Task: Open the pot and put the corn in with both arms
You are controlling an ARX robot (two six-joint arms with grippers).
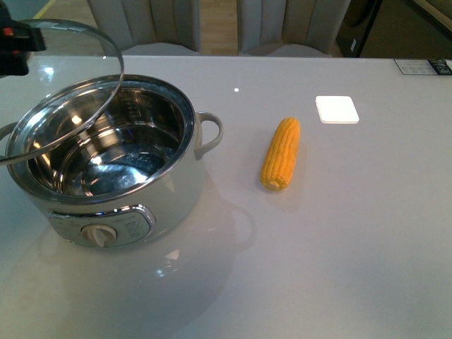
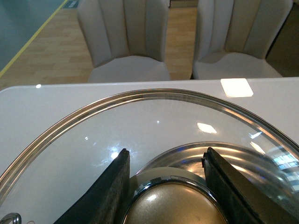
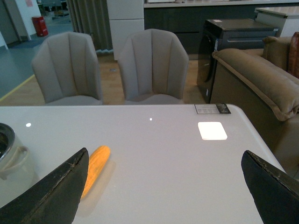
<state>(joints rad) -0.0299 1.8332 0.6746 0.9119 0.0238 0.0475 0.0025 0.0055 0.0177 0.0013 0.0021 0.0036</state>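
Note:
The white pot stands open at the table's left, its shiny steel bowl empty, a cream dial on its front panel. My left gripper is shut on the cream knob of the glass lid. It holds the lid tilted above the pot's back left rim. The yellow-orange corn lies on the table to the right of the pot, apart from it. My right gripper is open and empty above the table. The corn lies well away from its fingers, untouched.
A flat white square lies behind and right of the corn. Two grey chairs stand beyond the table's far edge. A small card lies at the far right corner. A brown sofa stands to the right of the table.

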